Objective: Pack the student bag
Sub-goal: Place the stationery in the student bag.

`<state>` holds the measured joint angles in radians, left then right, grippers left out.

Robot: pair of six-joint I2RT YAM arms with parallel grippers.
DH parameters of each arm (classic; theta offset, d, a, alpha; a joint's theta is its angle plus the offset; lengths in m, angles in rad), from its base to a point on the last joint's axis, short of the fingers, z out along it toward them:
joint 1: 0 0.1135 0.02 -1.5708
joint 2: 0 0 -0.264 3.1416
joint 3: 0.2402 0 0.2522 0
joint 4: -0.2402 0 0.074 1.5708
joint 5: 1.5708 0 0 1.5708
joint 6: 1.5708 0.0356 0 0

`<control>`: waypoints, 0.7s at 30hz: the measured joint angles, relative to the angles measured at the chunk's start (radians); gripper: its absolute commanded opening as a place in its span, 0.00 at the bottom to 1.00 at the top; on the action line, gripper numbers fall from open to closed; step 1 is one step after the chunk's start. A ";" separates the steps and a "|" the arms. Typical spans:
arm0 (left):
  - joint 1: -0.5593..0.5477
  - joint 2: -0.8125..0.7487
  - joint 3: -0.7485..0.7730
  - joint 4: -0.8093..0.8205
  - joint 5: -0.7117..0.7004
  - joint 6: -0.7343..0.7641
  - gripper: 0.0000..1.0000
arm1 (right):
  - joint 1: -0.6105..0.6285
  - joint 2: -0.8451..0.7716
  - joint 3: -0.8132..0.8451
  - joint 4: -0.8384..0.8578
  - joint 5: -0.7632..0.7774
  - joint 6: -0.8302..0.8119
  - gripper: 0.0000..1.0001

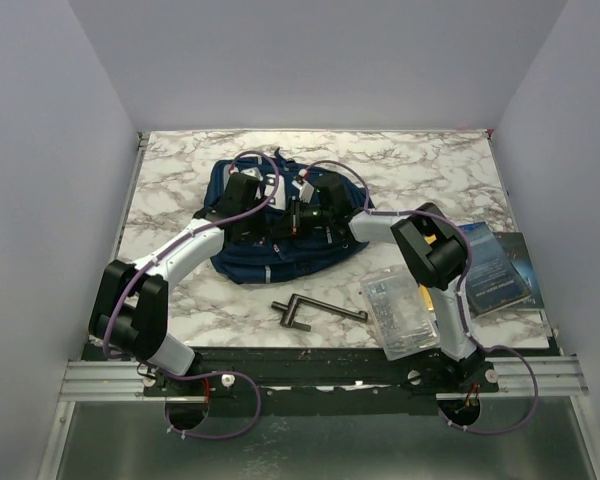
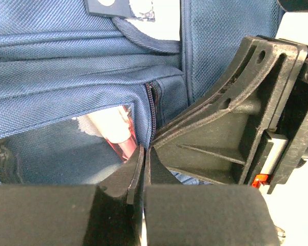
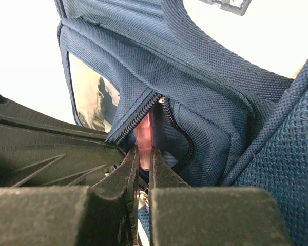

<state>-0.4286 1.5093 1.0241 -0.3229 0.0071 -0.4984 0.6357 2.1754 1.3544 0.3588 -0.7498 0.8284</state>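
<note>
The student bag (image 1: pixel 270 262) lies flat on the marble-patterned worktop (image 1: pixel 180 170), towards its far middle, with both arms reaching over it from the near edge.

The left gripper (image 2: pixel 145 156) has its fingers pressed together with no gap, the tips sitting at the lower end of a dark zip (image 2: pixel 153 110) on a front pocket. I cannot tell whether fabric is pinched between them. Just left of the zip, a clear window (image 2: pixel 51 148) in the pocket shows a pink-and-white item (image 2: pixel 120 138) inside.

The right gripper (image 3: pixel 142 156) faces the left one, tip nearly to tip. Its fingers stand very narrow, only a thin slit apart, at the mouth of the partly unzipped pocket. The pink item shows in that slit, but I cannot tell whether it is gripped.

Near the right arm's base, several things rest on the worktop apart from the bag, among them a black L-shaped tool (image 1: pixel 318 311), a clear plastic box (image 1: pixel 400 312) and a dark blue book (image 1: pixel 495 265).
</note>
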 measured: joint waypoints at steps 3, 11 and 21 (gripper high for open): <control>0.013 0.000 -0.014 0.004 0.021 -0.016 0.00 | 0.007 0.024 -0.002 0.033 -0.005 0.055 0.01; 0.087 0.071 -0.007 0.008 0.145 -0.101 0.15 | 0.006 -0.005 -0.031 -0.037 0.025 -0.002 0.29; 0.119 0.159 0.016 0.030 0.286 -0.157 0.38 | 0.012 -0.166 -0.024 -0.339 0.141 -0.376 0.43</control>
<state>-0.3096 1.6680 1.0397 -0.2932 0.2935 -0.6556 0.6476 2.0090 1.3304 0.0200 -0.6086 0.4526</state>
